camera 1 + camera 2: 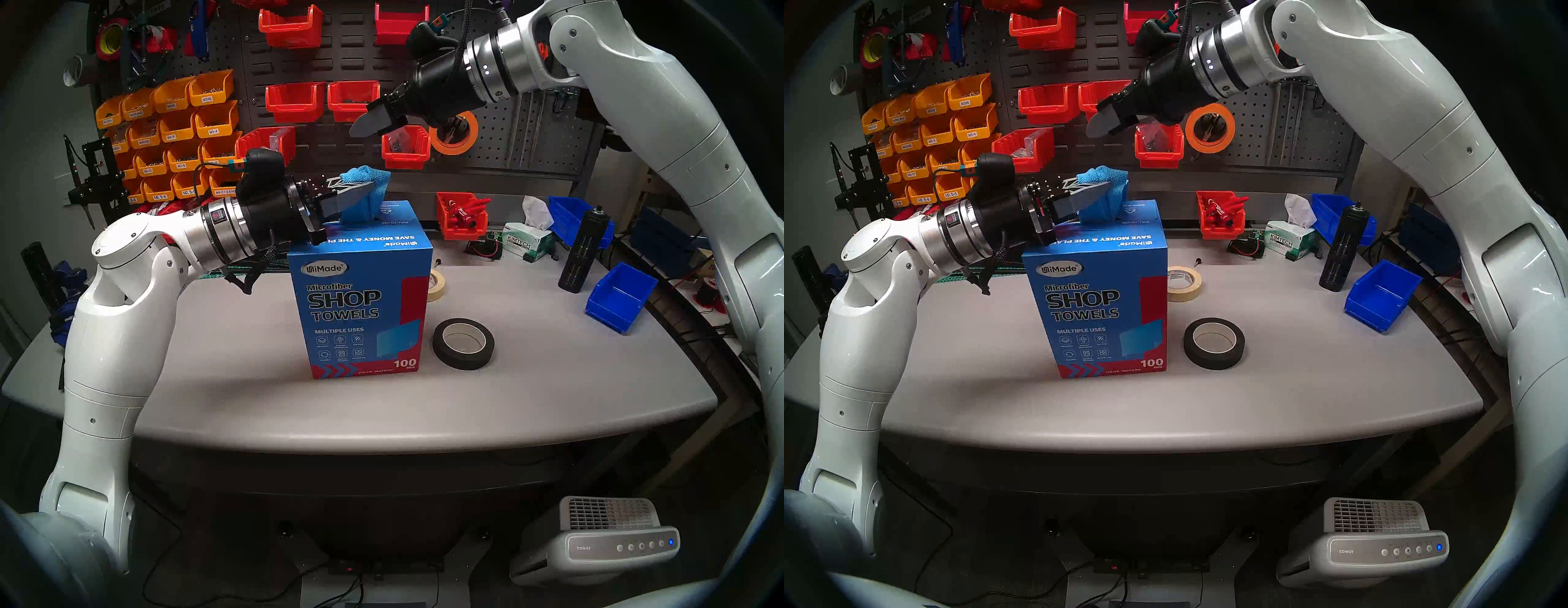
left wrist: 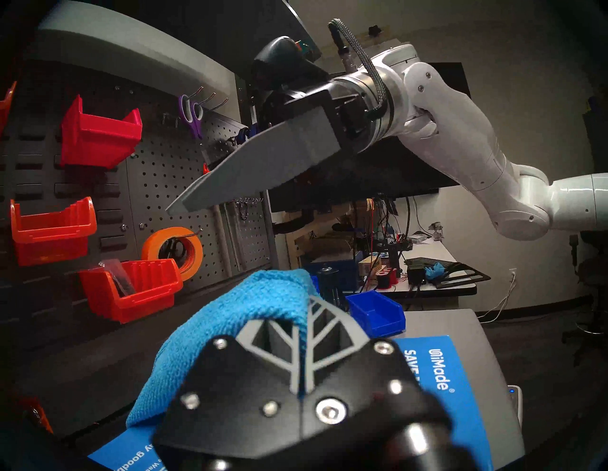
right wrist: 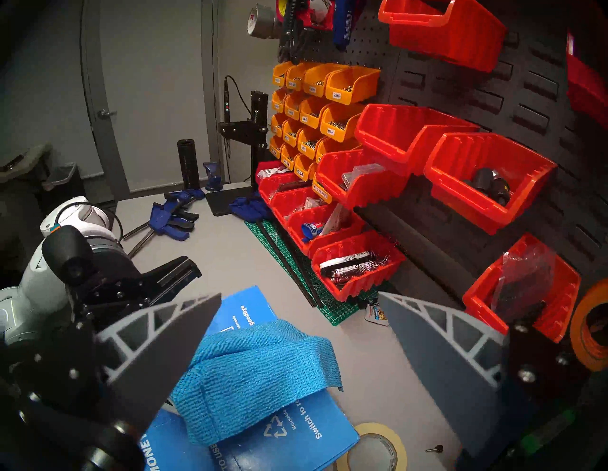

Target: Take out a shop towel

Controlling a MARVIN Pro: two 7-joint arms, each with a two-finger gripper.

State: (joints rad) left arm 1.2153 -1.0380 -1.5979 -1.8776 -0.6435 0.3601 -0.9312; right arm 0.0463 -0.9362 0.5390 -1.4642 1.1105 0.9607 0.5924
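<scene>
Standing upright in the middle of the grey table (image 1: 551,382), the blue carton (image 1: 360,305) has nothing pinning it down, and that looks like the main risk: if the cloth snags in the top slot, a continued pull would likely lift or tip the carton toward the black tape roll (image 1: 463,343) rather than free the towel. A second sheet could also trail out behind the first. The right arm gives no help yet; the right gripper (image 1: 368,121) hangs well above the carton, its fingers spread wide in its own wrist view and holding nothing. The left gripper (image 1: 360,191) reaches in level over the carton's top, its fingers clenched on the shop towel (image 1: 365,187). The towel rises from the slot, bunches between those fingers, and folds over past their tips. Its lower end appears to be inside the carton, so it is only partly out. A slack grip on such limp cloth could let it slip.
</scene>
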